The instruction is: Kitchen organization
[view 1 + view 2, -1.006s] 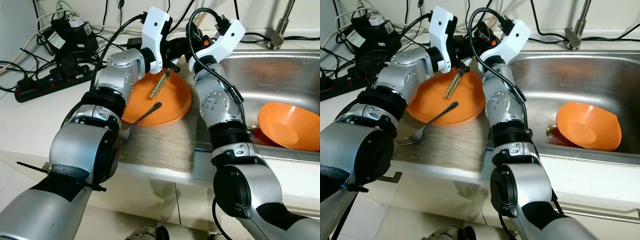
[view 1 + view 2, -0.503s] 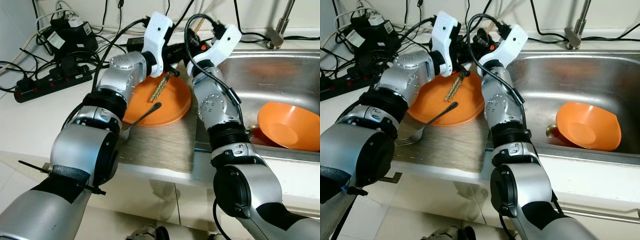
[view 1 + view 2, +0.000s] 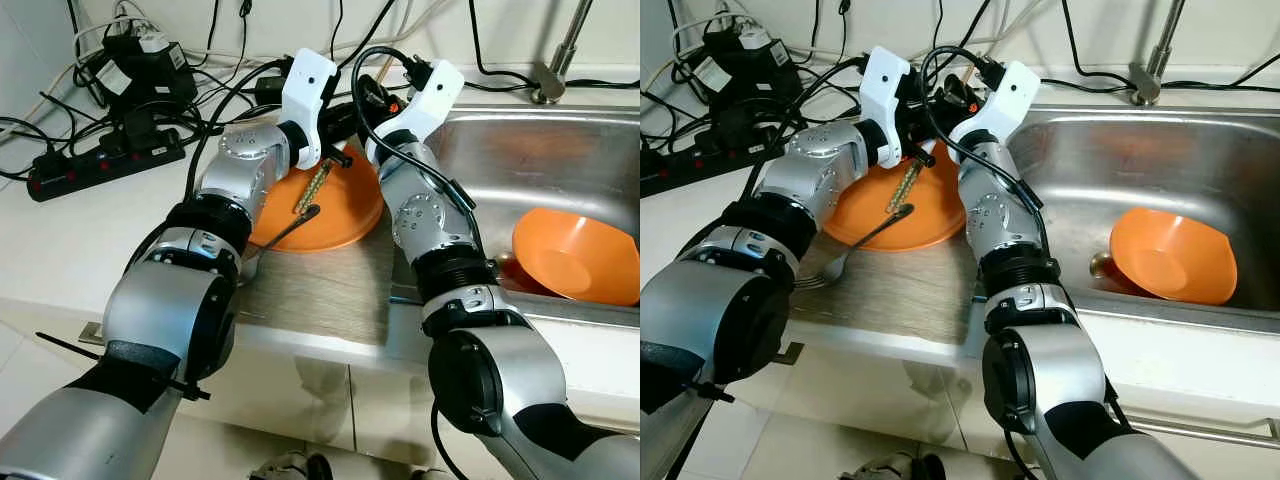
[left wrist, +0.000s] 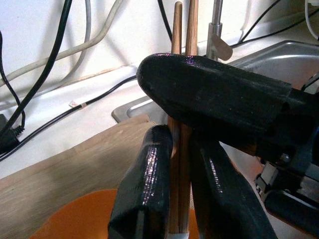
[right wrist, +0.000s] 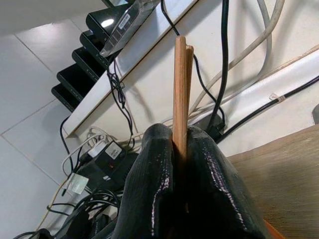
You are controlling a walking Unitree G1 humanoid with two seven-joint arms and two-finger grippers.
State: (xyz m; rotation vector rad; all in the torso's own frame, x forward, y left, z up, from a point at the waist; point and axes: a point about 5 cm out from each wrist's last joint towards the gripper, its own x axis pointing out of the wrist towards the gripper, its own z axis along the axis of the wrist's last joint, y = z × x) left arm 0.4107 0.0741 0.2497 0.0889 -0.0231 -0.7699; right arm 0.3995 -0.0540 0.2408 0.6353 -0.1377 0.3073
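A pair of wooden chopsticks (image 3: 312, 190) with a patterned end hangs slanted over the orange plate (image 3: 345, 210) on the wooden board. My left gripper (image 3: 343, 150) is shut on the chopsticks (image 4: 183, 30), which pass between its fingers (image 4: 144, 189). My right gripper (image 3: 368, 100) comes in from the sink side and is shut on the same chopsticks (image 5: 180, 74) higher up, and one of its fingers (image 4: 214, 94) crosses the left wrist view. A dark-handled fork (image 3: 285, 232) rests with its handle on the plate's rim.
An orange bowl (image 3: 575, 255) lies tilted in the steel sink (image 3: 520, 150), with the tap (image 3: 560, 50) behind. Power strips and tangled cables (image 3: 110, 160) cover the counter's back left. The wooden board (image 3: 320, 290) reaches the counter's front edge.
My right wrist has swung left and down toward the left gripper. Both arms have shifted slightly, and the chopsticks' patterned end now hangs lower over the plate.
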